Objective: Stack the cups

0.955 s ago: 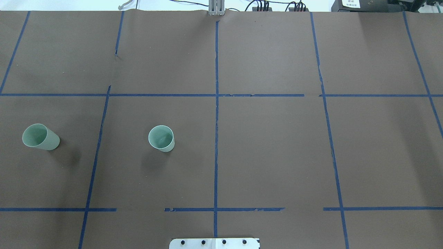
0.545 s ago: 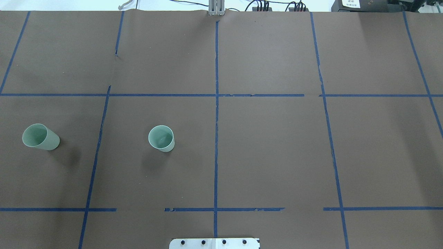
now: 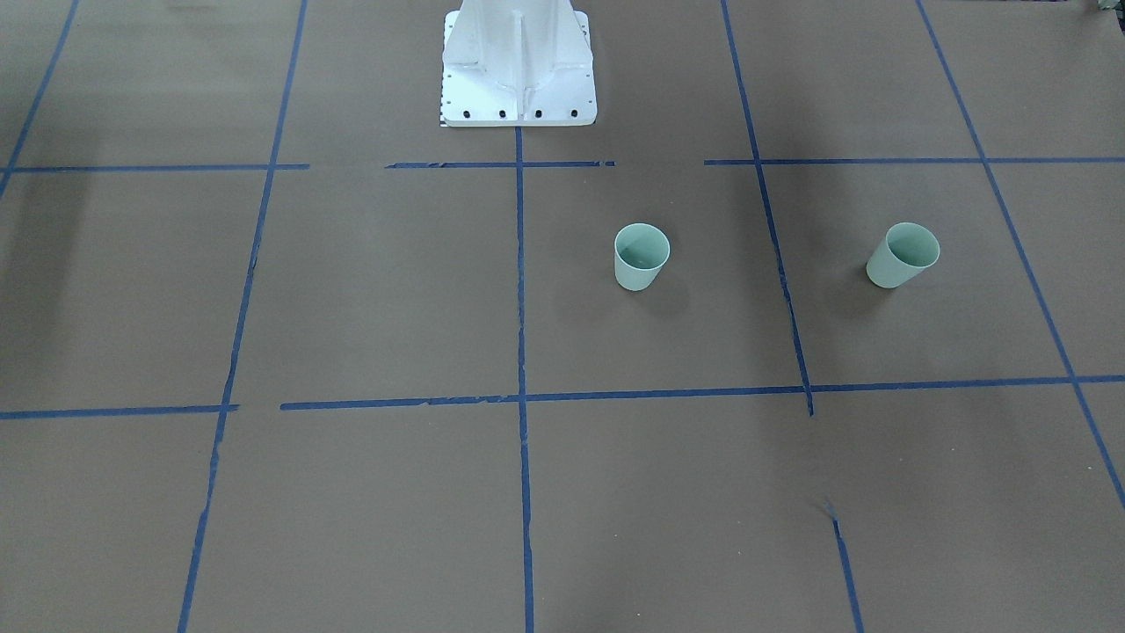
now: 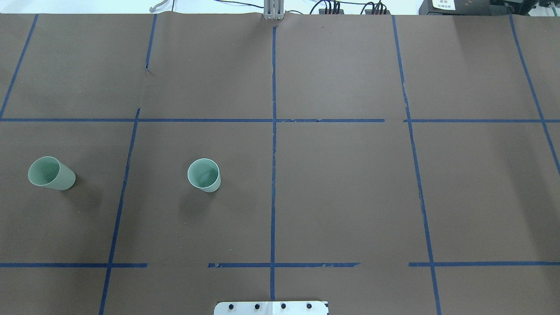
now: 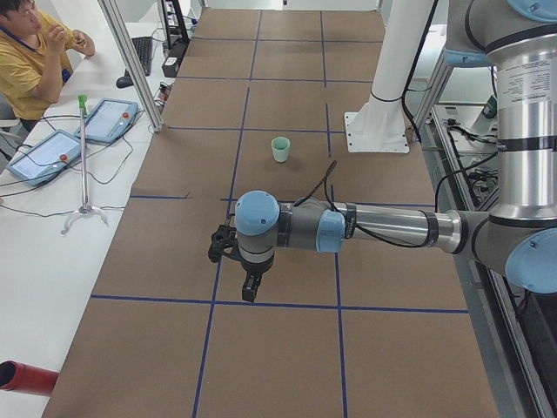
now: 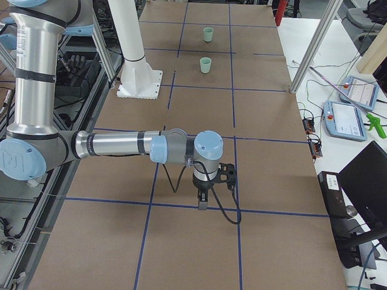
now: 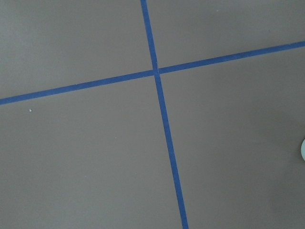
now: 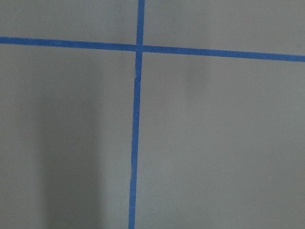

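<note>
Two pale mint-green cups stand upright and apart on the brown table. One cup (image 4: 204, 175) is left of the centre line and also shows in the front view (image 3: 641, 256). The other cup (image 4: 51, 173) is near the left edge and also shows in the front view (image 3: 903, 255). Both show far off in the exterior right view (image 6: 205, 64) (image 6: 208, 34). My left gripper (image 5: 251, 287) shows only in the exterior left view and points down over the table. My right gripper (image 6: 202, 202) shows only in the exterior right view. I cannot tell whether either is open or shut.
Blue tape lines divide the brown table (image 4: 341, 183) into squares. The white robot base (image 3: 518, 61) stands at the table's near edge. A side table with tablets (image 5: 52, 152), a post (image 5: 130, 61) and a seated operator (image 5: 26, 61) lie beyond the far edge.
</note>
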